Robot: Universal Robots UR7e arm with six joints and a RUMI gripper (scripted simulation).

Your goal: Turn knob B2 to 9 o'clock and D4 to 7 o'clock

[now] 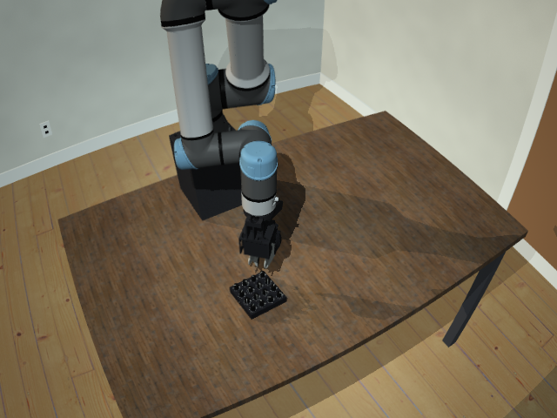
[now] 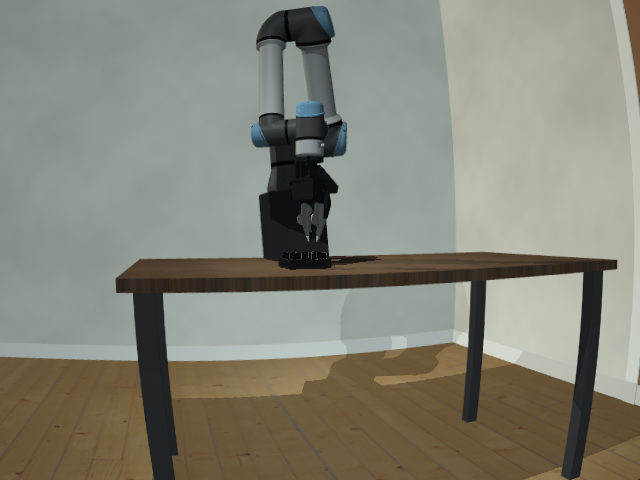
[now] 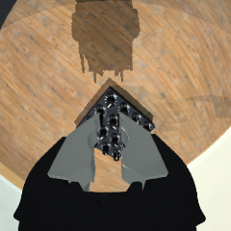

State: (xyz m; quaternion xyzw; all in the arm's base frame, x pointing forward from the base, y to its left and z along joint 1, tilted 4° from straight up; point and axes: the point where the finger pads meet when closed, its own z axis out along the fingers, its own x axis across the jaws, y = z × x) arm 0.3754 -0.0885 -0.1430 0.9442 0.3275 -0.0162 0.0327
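A small black knob box [image 1: 258,293] [image 2: 305,259] with rows of black knobs lies flat on the brown wooden table [image 1: 382,189] [image 2: 415,269], turned cornerwise to the cameras. My gripper [image 1: 259,265] [image 2: 312,238] [image 3: 110,114] points straight down a short way above the box's far part. Its grey fingers stand close together with a narrow gap and nothing between them. In the wrist view the box shows between and beyond the fingertips. The knob pointers are too small to read.
The arm's black base block [image 1: 206,189] [image 2: 273,227] stands on the table behind the box. The table's front edge [image 1: 359,346] runs a little way in front of the box. The gripper's shadow [image 3: 106,36] falls on the wood beyond the box.
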